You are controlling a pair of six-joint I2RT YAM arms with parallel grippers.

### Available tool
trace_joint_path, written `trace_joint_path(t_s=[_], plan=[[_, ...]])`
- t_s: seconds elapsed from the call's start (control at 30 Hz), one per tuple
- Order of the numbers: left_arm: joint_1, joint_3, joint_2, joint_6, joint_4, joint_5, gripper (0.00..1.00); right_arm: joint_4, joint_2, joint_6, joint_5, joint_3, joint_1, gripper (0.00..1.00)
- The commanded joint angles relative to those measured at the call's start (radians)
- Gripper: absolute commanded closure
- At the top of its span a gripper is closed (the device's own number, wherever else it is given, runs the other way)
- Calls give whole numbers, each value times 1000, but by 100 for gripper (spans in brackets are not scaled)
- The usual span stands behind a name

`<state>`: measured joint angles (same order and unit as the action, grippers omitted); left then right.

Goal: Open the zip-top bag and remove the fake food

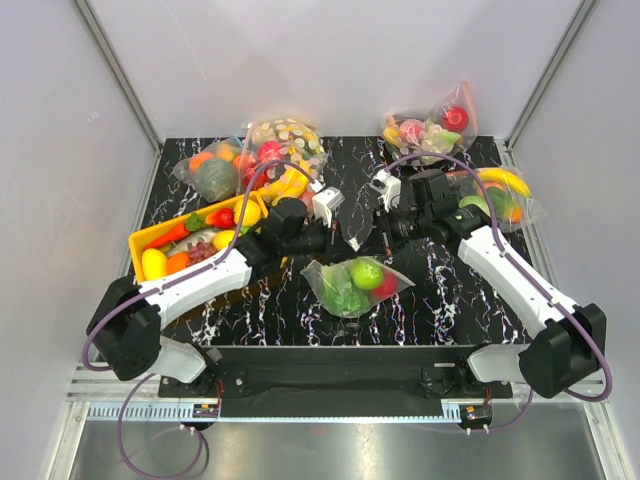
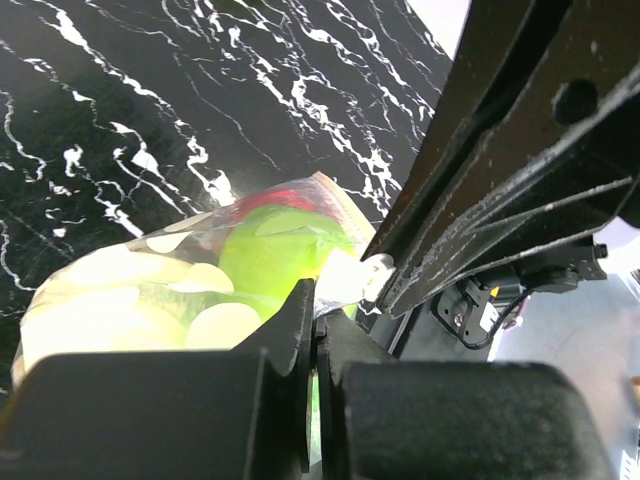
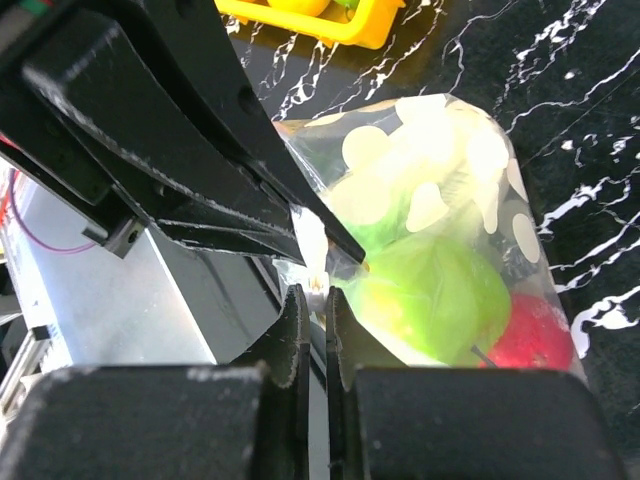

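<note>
The side of the bag (image 1: 352, 285) toward the far edge of the bench (image 1: 260, 312) goes under the left gripper (image 1: 340, 243) and the right gripper (image 1: 372, 238), so its zip strip cannot be seen. In the left wrist view, the left gripper hides the bag's lower part. The red fruit (image 2: 275, 197) shows only as a thin rim behind the apple (image 2: 275, 255), and the rest inside is a pale blur. In the right wrist view, the top edge cuts off the yellow tray (image 3: 330, 15).

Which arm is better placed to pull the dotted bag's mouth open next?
Left, probably. The left gripper is shut on the zip-top bag film; the right gripper pinches only a thin edge.
</note>
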<state>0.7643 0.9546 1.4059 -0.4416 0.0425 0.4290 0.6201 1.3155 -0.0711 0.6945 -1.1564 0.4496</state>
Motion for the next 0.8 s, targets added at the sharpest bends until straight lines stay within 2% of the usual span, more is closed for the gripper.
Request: trace_joint_path(t_s=[0.0,0.17,0.77], plan=[[-43,85,5,27,22,-113,100,59,-21,33,-30,18,8,100],[-62,122,10,66,-38,-167,100,35,-42,25,-70,46,8,100],[-194,194,44,142,-82,-177,100,50,-59,25,-161,109,6,100]])
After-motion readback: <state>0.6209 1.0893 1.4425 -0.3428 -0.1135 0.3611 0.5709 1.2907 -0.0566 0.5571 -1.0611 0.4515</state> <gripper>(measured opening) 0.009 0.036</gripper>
